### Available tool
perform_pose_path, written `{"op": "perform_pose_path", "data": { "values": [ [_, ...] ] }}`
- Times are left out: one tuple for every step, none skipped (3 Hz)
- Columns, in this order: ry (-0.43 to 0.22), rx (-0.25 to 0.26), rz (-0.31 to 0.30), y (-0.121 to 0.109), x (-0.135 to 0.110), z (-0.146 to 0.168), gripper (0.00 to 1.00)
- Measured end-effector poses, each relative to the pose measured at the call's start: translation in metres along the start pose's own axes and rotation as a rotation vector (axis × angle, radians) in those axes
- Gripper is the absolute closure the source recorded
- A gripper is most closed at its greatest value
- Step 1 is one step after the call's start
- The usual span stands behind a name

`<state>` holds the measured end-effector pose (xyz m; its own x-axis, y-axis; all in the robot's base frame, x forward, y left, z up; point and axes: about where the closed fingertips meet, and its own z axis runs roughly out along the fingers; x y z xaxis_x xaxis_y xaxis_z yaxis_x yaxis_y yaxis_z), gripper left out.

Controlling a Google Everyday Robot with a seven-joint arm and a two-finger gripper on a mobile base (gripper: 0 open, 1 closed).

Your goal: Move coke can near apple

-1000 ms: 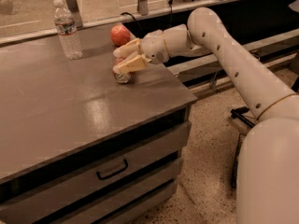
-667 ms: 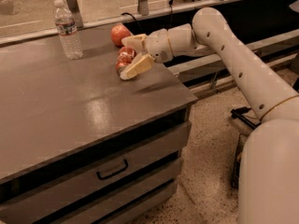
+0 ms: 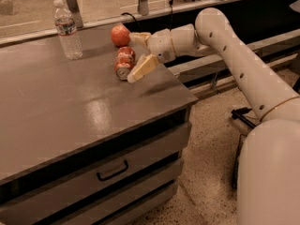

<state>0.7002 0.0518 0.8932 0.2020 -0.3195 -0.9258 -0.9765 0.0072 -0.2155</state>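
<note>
1. Currently, the coke can [image 3: 124, 62] is lying on its side on the grey table [image 3: 70, 116], toward the far right corner of the top.
2. The apple [image 3: 120, 35] is sitting just behind the can, toward the far edge. The two are lying very close together; whether they are touching I cannot tell from here.
3. The gripper [image 3: 141, 53] is hanging just to the right of the can, low over the table, with the white arm [image 3: 234, 60] reaching in from the right.
4. The fingers are standing spread wide. One fingertip [image 3: 139, 36] is pointing toward the apple, and the other [image 3: 142, 69] is lying alongside the can's right side. Neither appears to be pinching anything.
5. The water bottle [image 3: 67, 29] is standing upright well to the left and is playing no part in this step.
6. Progress, as a judgement: the placing appears to be done, since the can is resting on the table next to the apple and the claw is gripping nothing.
7. Remaining work, as a judgement: the arm is needing only to draw the gripper clear to the right without nudging the can, which, lying on its side, could roll away from the apple.
</note>
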Motion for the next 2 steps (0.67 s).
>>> {"op": "perform_pose_path", "data": {
  "values": [
    [-0.002, -0.003, 0.025, -0.011, 0.009, -0.001, 0.0],
    [0.001, -0.019, 0.056, -0.019, 0.019, 0.003, 0.0]
  ]
}}
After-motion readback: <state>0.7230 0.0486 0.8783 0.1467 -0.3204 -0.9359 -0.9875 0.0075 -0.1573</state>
